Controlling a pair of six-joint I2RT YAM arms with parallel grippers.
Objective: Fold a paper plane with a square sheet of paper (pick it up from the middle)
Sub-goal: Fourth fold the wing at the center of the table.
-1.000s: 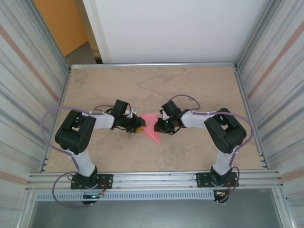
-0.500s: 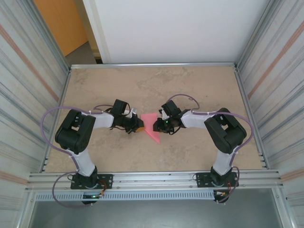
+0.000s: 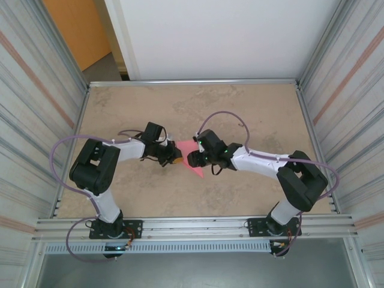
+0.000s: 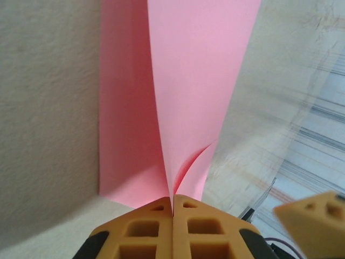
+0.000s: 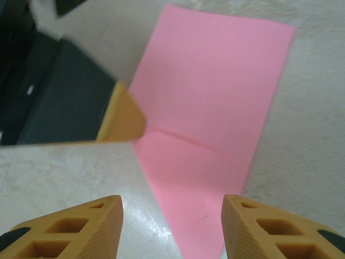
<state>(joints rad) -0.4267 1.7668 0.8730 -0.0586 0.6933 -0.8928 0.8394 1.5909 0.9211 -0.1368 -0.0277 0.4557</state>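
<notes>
The square sheet of paper (image 5: 215,97) is judged to be very light, thin and limp. It is easily bent or torn, and is likely to slide on a smooth surface where it lies flat. A flat edge would be hard to get under. A hold is therefore best taken on a raised ridge near the middle, where both layers can be nipped together without crushing the pointed end.

Nearest in the left wrist view, the left end effector (image 4: 172,202) is seen pressed together, with a lifted ridge of the pink sheet pinched between its fingertips. Beyond them the paper is spread away in two curving flaps over the desk (image 4: 48,81).

In the right wrist view the right end effector (image 5: 172,208) is held spread with nothing gripped, and the sheet's narrow pointed end is straddled by its fingers. Whether the paper is touched by them cannot be told. Further on, a faint crease is seen across the sheet, whose edge is met by a yellow fingertip of the other arm.

From above, the sheet is found near the middle of the desk, between the two arms.
</notes>
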